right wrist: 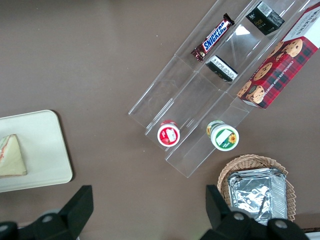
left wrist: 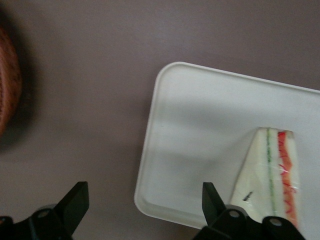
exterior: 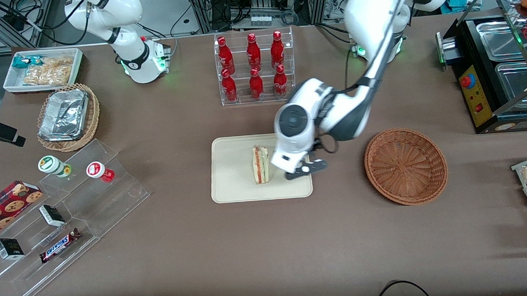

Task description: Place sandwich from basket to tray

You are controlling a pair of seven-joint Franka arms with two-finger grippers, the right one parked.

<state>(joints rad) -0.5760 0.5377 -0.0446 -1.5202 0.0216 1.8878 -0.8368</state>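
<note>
Triangular clear-wrapped white-bread sandwich (exterior: pixel 260 164), red and green filling showing, lying on flat cream rectangular tray (exterior: pixel 234 185), black two-finger gripper (exterior: pixel 307 168) spread wide and empty at tray's edge nearest round reddish-brown wicker basket (exterior: pixel 405 166).

"SNICKERS" on candy bar (right wrist: pixel 213 37); elsewhere unreadable.

Sandwich (exterior: pixel 260 164) on tray (exterior: pixel 234 185); gripper (exterior: pixel 306 168) open above tray edge nearest basket (exterior: pixel 405 166).
</note>
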